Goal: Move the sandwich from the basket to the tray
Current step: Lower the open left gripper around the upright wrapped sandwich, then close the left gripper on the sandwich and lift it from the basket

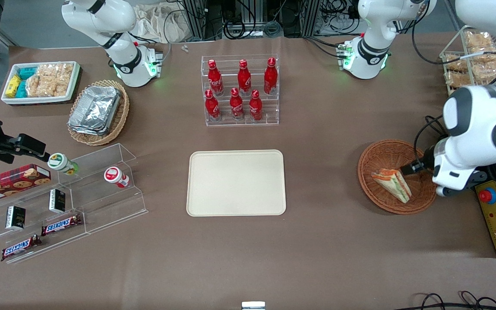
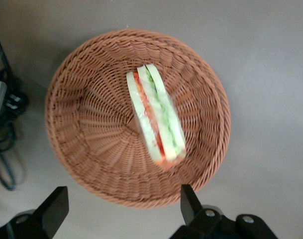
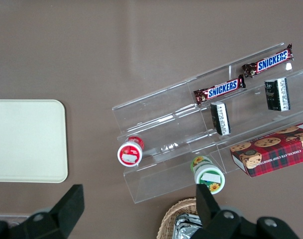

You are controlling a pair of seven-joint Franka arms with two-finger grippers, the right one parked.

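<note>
While the jaws [image 2: 121, 211] hang wide open and empty above the basket [image 2: 86, 144], brown table [image 1: 325, 241] surrounds it.

Sandwich [image 1: 392, 184]: wrapped triangular wedge, white bread, orange and green layers, lying in basket [image 1: 375, 160], right of frame centre.
Basket: round, reddish-brown wicker, shallow, at frame right.
Tray [image 1: 236, 182]: flat cream rectangle, rounded corners, bare, at frame centre.
End effector [image 2: 121, 209]: fingers spread, above basket rim.
</note>
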